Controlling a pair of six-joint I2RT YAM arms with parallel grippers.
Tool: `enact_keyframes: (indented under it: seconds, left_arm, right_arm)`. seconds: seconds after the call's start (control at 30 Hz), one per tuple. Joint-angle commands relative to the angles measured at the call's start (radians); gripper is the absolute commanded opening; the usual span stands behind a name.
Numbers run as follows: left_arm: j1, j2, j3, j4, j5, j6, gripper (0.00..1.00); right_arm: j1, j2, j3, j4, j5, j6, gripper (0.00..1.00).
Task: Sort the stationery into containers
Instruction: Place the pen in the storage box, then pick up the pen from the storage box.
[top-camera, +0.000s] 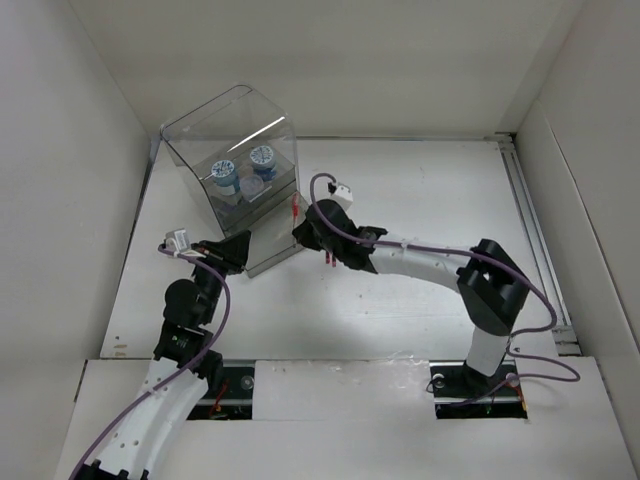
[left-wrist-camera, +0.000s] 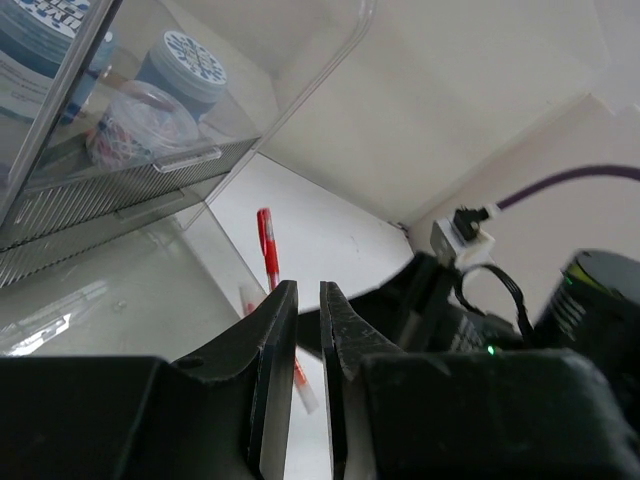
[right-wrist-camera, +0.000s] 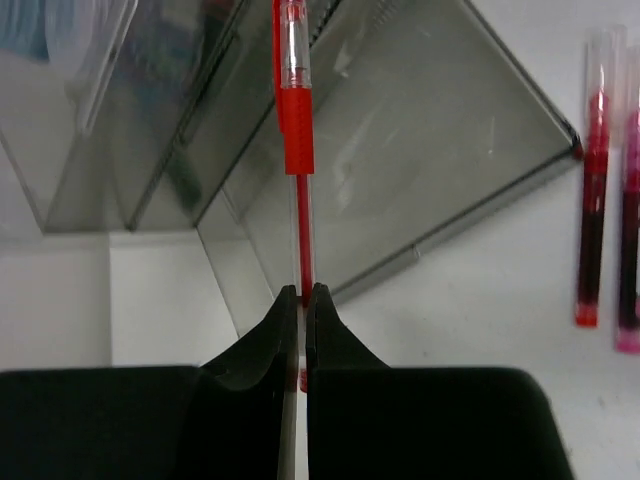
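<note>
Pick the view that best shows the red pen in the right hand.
Right wrist: the red pen is close and central, pinched in the right hand. Left wrist shows it smaller; top view, only a red speck.

Three tubs (left-wrist-camera: 190, 62), three pens (right-wrist-camera: 297, 150), one box (top-camera: 200, 130)

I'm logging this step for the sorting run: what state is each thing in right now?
Right gripper: shut on the red pen, close to the drawer.
Left gripper: jaws nearly closed beside the drawer; grip unclear.
Drawer: pulled out.
Tubs: upright inside the clear box, lids on.
Spare pens: lying flat on the table.
</note>
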Motion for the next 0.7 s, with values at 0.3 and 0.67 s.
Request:
enact_keyframes:
  seconds: [0.3, 0.67]
  left_arm:
    - [-0.005, 0.043, 0.013, 0.033, -0.002, 0.009, 0.12]
    - [-0.005, 0.043, 0.013, 0.043, 0.029, 0.0, 0.12]
  right_arm:
    - [-0.069, 0.189, 0.212, 0.141, -0.237, 0.139, 0.64]
    - [-0.221, -0.132, -0.222, 0.025, 0.051, 0.084, 0.07]
